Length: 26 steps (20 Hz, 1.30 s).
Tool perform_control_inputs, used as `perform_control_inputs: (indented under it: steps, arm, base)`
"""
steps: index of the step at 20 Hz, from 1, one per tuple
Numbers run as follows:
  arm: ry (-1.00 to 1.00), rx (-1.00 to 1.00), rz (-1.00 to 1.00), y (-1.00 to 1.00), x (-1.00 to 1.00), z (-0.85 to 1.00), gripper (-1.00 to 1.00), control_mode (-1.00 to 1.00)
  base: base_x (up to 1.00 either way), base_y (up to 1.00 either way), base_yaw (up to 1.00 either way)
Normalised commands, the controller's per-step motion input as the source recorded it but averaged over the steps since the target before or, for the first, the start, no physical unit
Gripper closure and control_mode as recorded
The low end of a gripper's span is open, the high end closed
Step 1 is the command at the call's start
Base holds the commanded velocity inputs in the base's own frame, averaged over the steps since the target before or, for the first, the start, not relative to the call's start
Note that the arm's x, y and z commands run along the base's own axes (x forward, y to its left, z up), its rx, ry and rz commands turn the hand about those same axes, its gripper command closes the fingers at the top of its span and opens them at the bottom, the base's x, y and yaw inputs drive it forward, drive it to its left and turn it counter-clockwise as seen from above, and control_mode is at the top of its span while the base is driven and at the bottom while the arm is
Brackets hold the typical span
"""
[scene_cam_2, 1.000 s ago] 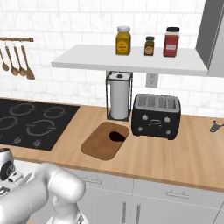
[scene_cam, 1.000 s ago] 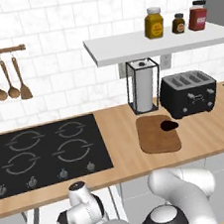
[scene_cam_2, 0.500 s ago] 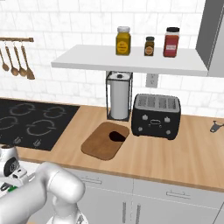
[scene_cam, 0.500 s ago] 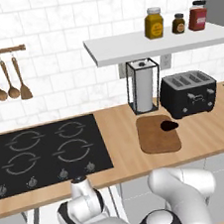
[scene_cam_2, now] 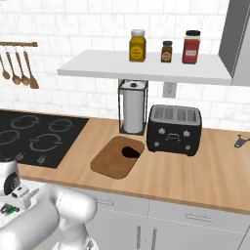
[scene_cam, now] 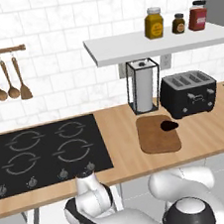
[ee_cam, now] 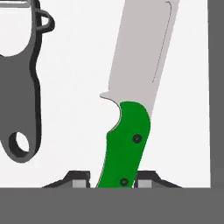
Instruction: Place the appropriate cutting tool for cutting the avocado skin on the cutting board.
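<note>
Gripper: in the hand view the gripper (ee_cam: pixel 113 179) has 1 dark tip on each side of the knife's green handle, not both touching it, so it is open around the knife, not yet clenched on it.
Knife: the knife (ee_cam: pixel 131 109) has its green handle low between the tips and its pale blade running up and slightly right over a white surface.
Peeler: a grey-black peeler (ee_cam: pixel 19 83) lies just beside the knife on the same white surface, apart from the blade, a round hole at its lower end.
Cutting board: the cutting board (scene_cam: pixel 158 135) lies on the wooden counter (scene_cam: pixel 123 142) near its middle, in front of the paper towel holder and toaster, closer to the back than to the front edge; also seen from the right (scene_cam_2: pixel 117 157).
Avocado: the avocado (scene_cam: pixel 168 125) rests on the board's back right corner, near the toaster; the right base view shows it as a dark patch (scene_cam_2: pixel 130 152).
Toaster: the black toaster (scene_cam: pixel 189 94) stands at the counter's back, right of the paper towel holder (scene_cam: pixel 143 86).
Hob: the black hob (scene_cam: pixel 47 152) fills the counter's left end.
Shelf: 3 jars (scene_cam: pixel 154 23) stand on the white shelf (scene_cam: pixel 125 47) above the toaster.
</note>
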Motion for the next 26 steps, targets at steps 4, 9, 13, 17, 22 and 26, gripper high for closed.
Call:
perform_control_inputs:
  steps: [4,9,13,17,22,26]
  arm:
    - [-0.27,0.00,0.00,-0.01,-0.53,1.00,1.00,-1.00]
    - [-0.16,0.00,-0.01,-0.06,-0.93,1.00,1.00,-1.00]
    - [-0.16,0.00,-0.01,-0.04,-1.00,1.00,1.00,-1.00]
    - [-0.18,-0.01,-0.01,-0.02,-0.75,1.00,1.00,-1.00]
    - [-0.07,-0.08,-0.09,-0.12,0.19,1.00,1.00,-1.00]
    - [0.00,-0.05,-0.14,-0.19,0.93,1.00,1.00,-1.00]
  base:
    - [0.00,0.00,0.00]
    - [0.00,0.00,0.00]
    - [0.00,0.00,0.00]
    - [0.00,0.00,0.00]
    - [0.00,0.00,0.00]
    - [0.00,0.00,0.00]
